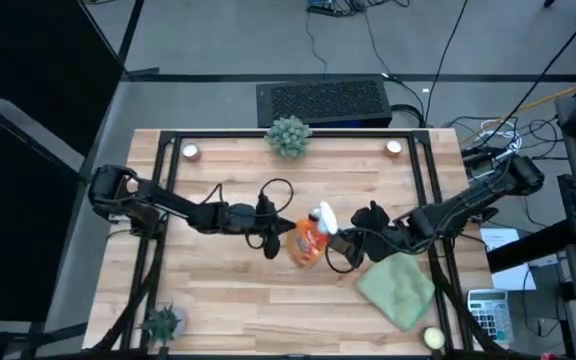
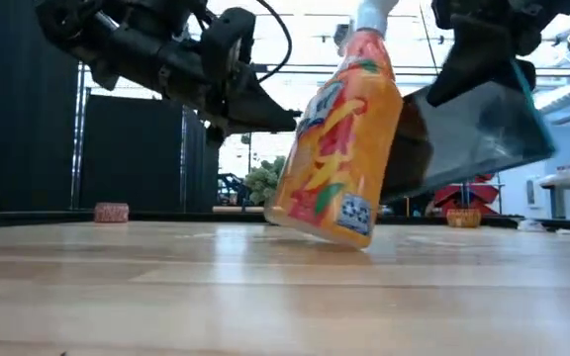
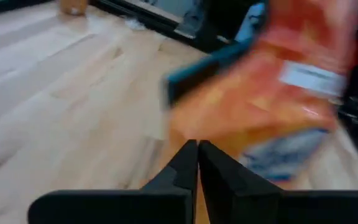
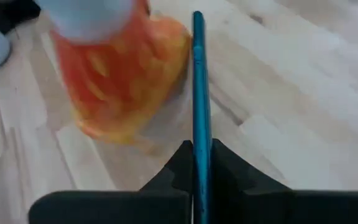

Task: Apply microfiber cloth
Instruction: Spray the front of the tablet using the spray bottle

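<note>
Two grippers worked mid-worktop: right gripper (image 4: 197,155) jaws clenched on the dark blue-edged tablet (image 2: 473,133), left gripper (image 3: 197,163) jaws closed empty beside a tilted orange spray bottle (image 1: 311,240). Pale sage-green microfiber cloth (image 1: 398,290) lay untouched; fetching it seemed next.

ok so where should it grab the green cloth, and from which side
Probably pinch the microfiber cloth at its corner nearest the table's middle, coming straight down. It lies flat and rumpled on the wood, so only a top pinch would gather it. The left gripper is shut on nothing, while the right gripper is clamped on the tablet.
</note>
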`<move>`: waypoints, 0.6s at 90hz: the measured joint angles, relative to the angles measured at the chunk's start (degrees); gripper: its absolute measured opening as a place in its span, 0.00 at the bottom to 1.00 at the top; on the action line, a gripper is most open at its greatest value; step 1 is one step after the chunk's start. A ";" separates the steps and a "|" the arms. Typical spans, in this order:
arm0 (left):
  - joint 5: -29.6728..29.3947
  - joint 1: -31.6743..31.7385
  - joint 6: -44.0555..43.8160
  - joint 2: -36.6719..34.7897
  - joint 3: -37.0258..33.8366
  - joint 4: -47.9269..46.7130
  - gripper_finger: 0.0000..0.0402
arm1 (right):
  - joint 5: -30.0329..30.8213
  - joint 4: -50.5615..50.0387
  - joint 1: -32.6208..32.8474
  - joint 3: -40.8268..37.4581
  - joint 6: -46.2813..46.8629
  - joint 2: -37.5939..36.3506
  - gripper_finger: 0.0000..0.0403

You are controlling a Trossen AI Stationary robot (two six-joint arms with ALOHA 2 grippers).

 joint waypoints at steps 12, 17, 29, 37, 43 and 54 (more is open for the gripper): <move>-0.60 -1.04 -0.34 -3.08 0.00 -7.98 0.00 | -2.55 -3.48 0.03 0.00 0.83 -0.21 0.03; -0.57 -1.69 -0.42 -3.60 0.00 -10.99 0.00 | -3.98 -3.86 0.22 0.00 0.81 -0.43 0.03; -0.51 -3.81 -0.42 -3.68 0.00 -15.27 0.00 | -7.64 0.29 1.87 -0.02 -2.46 -0.37 0.03; -0.49 -4.83 -0.42 -3.31 0.00 -15.58 0.00 | -8.92 4.81 3.53 -0.02 -6.53 -0.37 0.03; -0.59 -5.26 -0.43 -3.18 0.00 -15.74 0.00 | -9.28 6.75 4.45 -0.02 -8.18 -0.37 0.03; -0.96 -5.33 -0.29 -3.17 0.00 -15.58 0.00 | -8.26 6.25 4.84 -0.02 -7.91 -0.37 0.03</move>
